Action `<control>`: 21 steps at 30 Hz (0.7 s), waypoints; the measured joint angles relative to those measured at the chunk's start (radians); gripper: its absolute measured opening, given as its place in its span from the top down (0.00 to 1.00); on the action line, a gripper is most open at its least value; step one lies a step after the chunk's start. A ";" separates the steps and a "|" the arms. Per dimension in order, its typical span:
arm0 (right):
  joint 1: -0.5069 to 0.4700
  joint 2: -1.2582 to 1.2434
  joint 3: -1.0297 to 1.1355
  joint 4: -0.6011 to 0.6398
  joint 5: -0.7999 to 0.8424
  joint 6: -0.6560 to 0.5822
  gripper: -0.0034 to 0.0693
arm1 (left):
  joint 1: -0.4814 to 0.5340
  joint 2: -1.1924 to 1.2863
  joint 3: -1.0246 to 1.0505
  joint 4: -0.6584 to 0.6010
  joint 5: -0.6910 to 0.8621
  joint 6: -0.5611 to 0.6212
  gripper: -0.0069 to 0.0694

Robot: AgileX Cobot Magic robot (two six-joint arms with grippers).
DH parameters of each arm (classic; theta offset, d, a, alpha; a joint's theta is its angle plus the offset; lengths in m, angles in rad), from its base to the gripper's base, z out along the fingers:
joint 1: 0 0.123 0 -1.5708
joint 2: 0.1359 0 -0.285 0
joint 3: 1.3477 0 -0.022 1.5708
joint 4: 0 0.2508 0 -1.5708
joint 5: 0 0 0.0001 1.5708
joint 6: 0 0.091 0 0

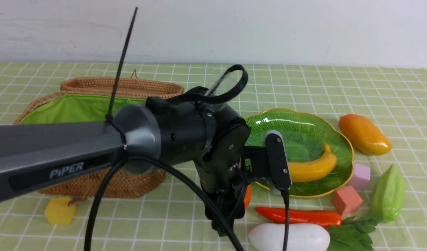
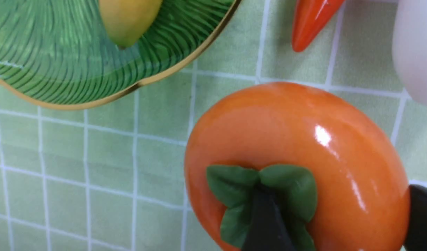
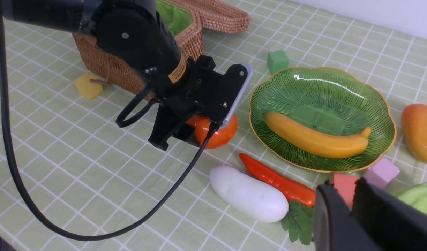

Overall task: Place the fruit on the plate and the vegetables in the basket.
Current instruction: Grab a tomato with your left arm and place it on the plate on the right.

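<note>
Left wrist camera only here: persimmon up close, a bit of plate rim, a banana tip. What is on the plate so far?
Observer: Only the banana. The rest of the plate is bare.
Operator: Then where is the mango?
Observer: The mango lies on the tablecloth, just off the plate's right rim.
Operator: And the basket, for later?
Observer: The basket stands open to the plate's left, with its green lining showing.
</note>
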 joint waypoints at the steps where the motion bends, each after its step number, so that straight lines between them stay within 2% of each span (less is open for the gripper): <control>1: 0.000 0.000 0.000 0.000 0.000 0.000 0.80 | 0.000 -0.007 0.000 0.013 -0.005 -0.013 0.32; 7: 0.000 0.000 0.000 0.000 -0.002 0.000 0.79 | 0.003 -0.013 -0.073 0.050 -0.115 -0.058 0.32; 11: 0.000 0.000 0.000 0.001 -0.006 0.000 0.79 | 0.020 0.076 -0.229 0.031 -0.251 -0.062 0.32; 16: 0.000 0.000 0.000 0.000 -0.007 0.000 0.79 | 0.046 0.245 -0.415 -0.006 -0.290 -0.063 0.32; 21: 0.000 0.000 0.000 -0.003 -0.006 0.000 0.78 | 0.048 0.357 -0.480 -0.009 -0.346 -0.063 0.32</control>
